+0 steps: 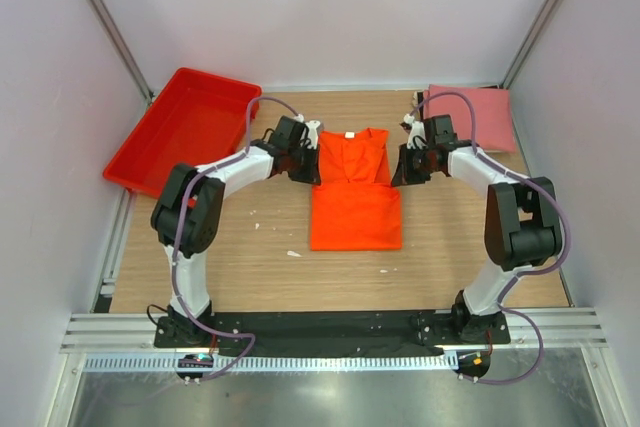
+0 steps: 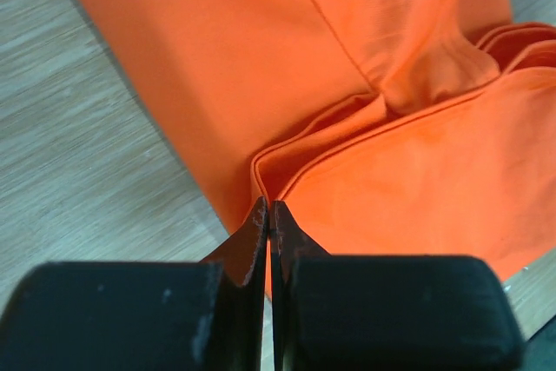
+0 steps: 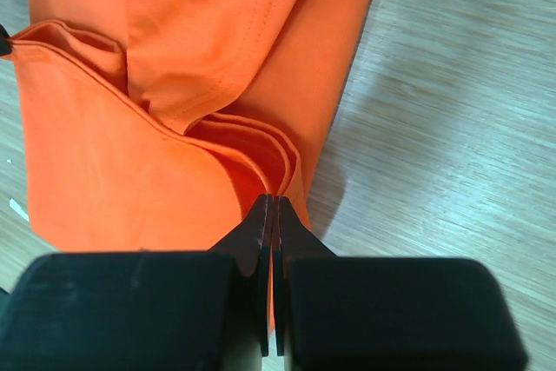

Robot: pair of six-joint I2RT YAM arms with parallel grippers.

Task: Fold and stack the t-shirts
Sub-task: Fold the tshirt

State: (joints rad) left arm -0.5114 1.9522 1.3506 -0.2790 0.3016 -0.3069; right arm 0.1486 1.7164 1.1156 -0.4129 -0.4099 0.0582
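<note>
The orange t-shirt (image 1: 355, 215) lies in the middle of the wooden table, its lower part doubled over itself. My left gripper (image 1: 306, 163) is shut on the folded edge at the shirt's left side. In the left wrist view the gripper (image 2: 268, 208) pinches the layered hem of the orange cloth (image 2: 261, 58). My right gripper (image 1: 404, 165) is shut on the right side's edge. The right wrist view shows that gripper (image 3: 274, 201) clamping several hem layers of the orange shirt (image 3: 104, 171). The pink t-shirt (image 1: 482, 107) rests folded at the back right corner.
A red plastic tray (image 1: 195, 117) sits tilted at the back left, partly over the table edge. White walls and metal posts enclose the table (image 1: 250, 257). Small white specks lie on the wood near the shirt.
</note>
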